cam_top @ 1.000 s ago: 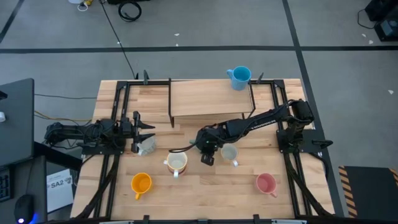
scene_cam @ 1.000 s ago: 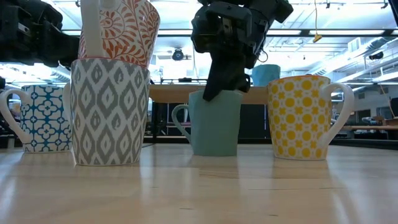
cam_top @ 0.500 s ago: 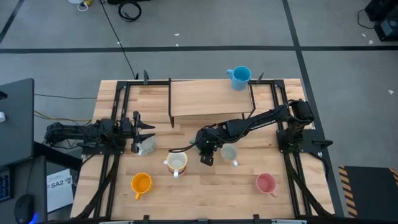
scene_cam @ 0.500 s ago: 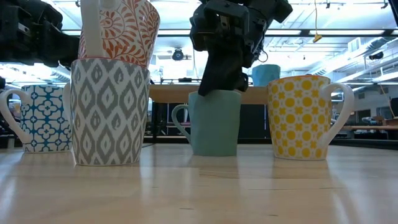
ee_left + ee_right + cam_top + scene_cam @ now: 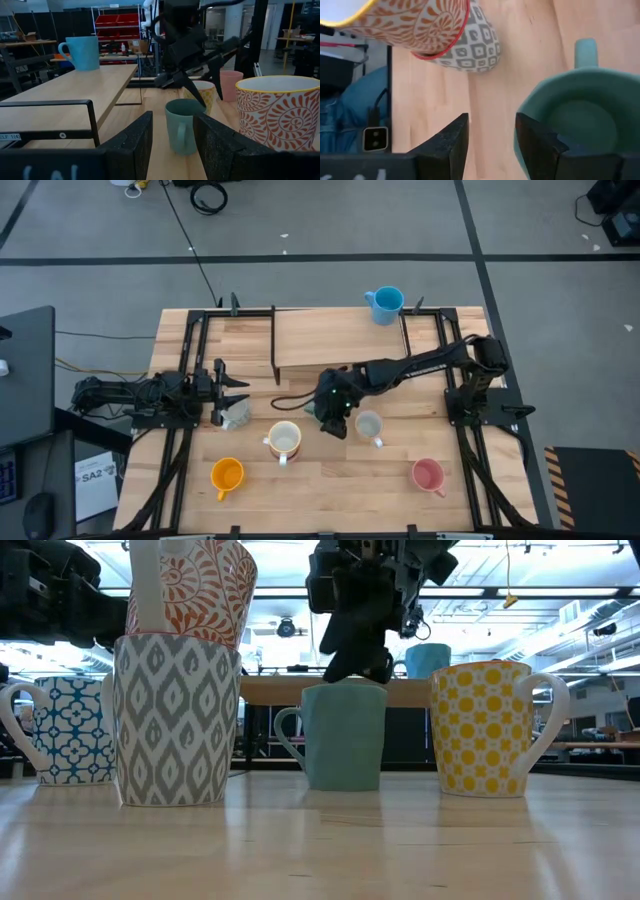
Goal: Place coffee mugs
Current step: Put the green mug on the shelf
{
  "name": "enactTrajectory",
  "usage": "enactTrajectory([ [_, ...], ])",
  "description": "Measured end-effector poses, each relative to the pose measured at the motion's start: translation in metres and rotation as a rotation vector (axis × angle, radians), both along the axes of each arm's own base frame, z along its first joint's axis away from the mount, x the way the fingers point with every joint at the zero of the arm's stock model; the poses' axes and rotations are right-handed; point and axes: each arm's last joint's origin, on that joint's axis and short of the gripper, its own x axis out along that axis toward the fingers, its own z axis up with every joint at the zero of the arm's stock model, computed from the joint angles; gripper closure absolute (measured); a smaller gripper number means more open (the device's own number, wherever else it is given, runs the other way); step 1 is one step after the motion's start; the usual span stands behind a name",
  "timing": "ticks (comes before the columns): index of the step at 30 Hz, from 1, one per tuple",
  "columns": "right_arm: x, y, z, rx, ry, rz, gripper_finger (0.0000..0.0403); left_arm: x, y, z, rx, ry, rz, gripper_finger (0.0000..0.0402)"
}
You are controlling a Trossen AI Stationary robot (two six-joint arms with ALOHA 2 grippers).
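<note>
The right gripper (image 5: 360,668), fingers parted and empty, has lifted clear of the teal ceramic mug (image 5: 343,737), apparently placed.

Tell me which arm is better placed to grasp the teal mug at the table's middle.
Right, most likely. The right gripper hangs open just above the teal mug, one finger over its rim in the right wrist view. The left gripper waits open at the table's left side beside the stacked patterned mugs.
</note>
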Motion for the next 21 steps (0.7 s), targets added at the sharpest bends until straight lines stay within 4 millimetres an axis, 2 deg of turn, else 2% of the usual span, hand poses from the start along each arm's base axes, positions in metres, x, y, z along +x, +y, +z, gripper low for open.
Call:
enactTrajectory([
  [9, -0.005, -0.016, 0.014, 0.050, -0.019, -0.035, 0.0235, 0.000, 0.000, 0.000, 0.000, 0.000, 0.000, 0.0253],
  [13, -0.011, -0.019, 0.027, 0.051, -0.044, -0.044, 0.0235, 0.000, 0.000, 0.000, 0.000, 0.000, 0.000, 0.0253],
  [17, -0.024, -0.021, 0.042, -0.015, -0.040, -0.096, 0.0235, 0.000, 0.000, 0.000, 0.000, 0.000, 0.000, 0.0253],
  [21, -0.037, -0.026, 0.051, -0.151, -0.002, -0.207, 0.0235, 0.000, 0.000, 0.000, 0.000, 0.000, 0.000, 0.0253],
])
